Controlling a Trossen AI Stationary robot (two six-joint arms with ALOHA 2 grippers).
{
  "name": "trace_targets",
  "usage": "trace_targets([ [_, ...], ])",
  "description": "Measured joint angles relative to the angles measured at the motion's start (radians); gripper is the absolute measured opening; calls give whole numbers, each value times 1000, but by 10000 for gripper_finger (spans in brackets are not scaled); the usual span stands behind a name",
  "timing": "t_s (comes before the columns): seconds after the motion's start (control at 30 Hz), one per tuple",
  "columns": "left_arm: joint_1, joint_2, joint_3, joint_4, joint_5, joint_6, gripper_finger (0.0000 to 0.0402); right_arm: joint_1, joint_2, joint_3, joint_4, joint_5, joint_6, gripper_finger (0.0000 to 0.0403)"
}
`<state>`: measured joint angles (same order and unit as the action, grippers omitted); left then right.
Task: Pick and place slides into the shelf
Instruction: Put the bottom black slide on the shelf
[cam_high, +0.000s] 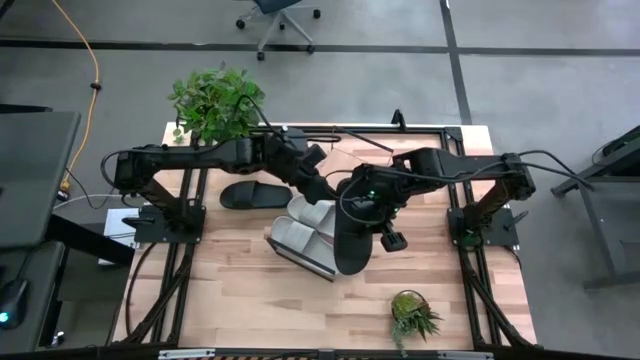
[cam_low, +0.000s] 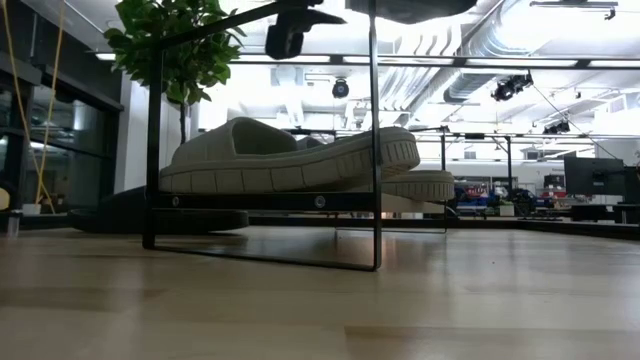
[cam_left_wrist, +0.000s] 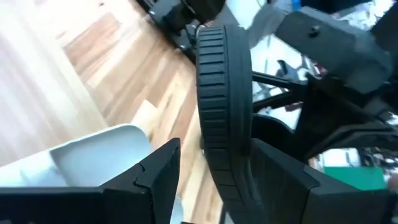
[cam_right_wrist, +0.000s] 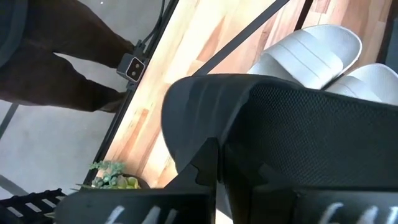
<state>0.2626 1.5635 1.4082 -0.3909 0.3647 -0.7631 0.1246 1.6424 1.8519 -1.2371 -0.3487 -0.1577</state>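
At table centre, two pale slides (cam_high: 305, 228) lying side by side on the shelf (cam_high: 290, 256), right gripper (cam_high: 362, 203) clenched on a black slide (cam_high: 352, 240) at their 3 o'clock, probably above the shelf, second black slide (cam_high: 253, 194) on the tabletop at 10 o'clock, left gripper (cam_high: 322, 188) spread open beside the held slide.

Two dark, near-black arms, built of chunky jointed segments, each mounted on a black frame at its side of the table. Black cables looping off the left arm (cam_high: 200, 158) near its base and trailing from the right arm (cam_high: 470, 166) toward the table's edge. A small green light glowing on the right arm's wrist housing. Matte black fingers (cam_left_wrist: 149, 180) with angular, stepped edges on the left gripper; finely textured, possibly ribbed pads (cam_right_wrist: 311, 124) on the right.
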Motion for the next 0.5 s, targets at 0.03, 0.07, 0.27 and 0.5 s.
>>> trace_targets([
  [0.03,0,0,0,-5,-10,0,180,0,0,0,0,0,0,0],
  [0.07,0,0,0,-6,-16,0,180,0,0,0,0,0,0,0],
  [0.27,12,0,0,1,-10,-7,180,0,0,0,13,0,-14,0],
  [0.5,12,0,0,51,10,-35,180,0,0,-1,27,-4,-32,0],
])
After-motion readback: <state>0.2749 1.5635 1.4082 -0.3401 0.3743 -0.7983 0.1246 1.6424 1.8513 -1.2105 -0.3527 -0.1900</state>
